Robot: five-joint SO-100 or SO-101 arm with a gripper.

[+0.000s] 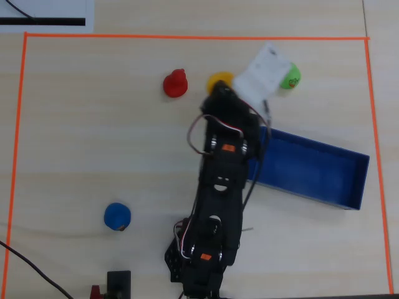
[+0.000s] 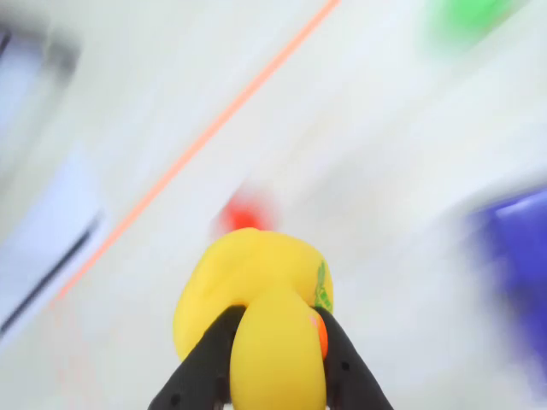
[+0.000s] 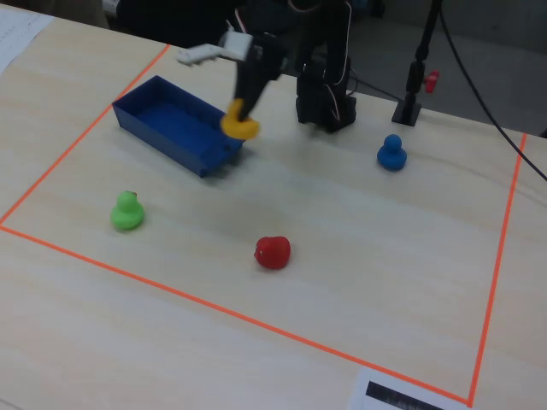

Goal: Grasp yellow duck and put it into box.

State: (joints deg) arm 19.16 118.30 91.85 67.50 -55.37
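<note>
Pinching the smooth, rounded yellow duck [image 2: 256, 316], the black hand [image 2: 275, 376] seemingly hangs airborne.

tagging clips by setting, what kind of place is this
Most likely a lab or hobby bench set up for robot practice: a pale wood-look table with a work area marked in orange tape, toy ducks such as the green duck scattered inside it, and a camera stand with cables at the edge.
</note>
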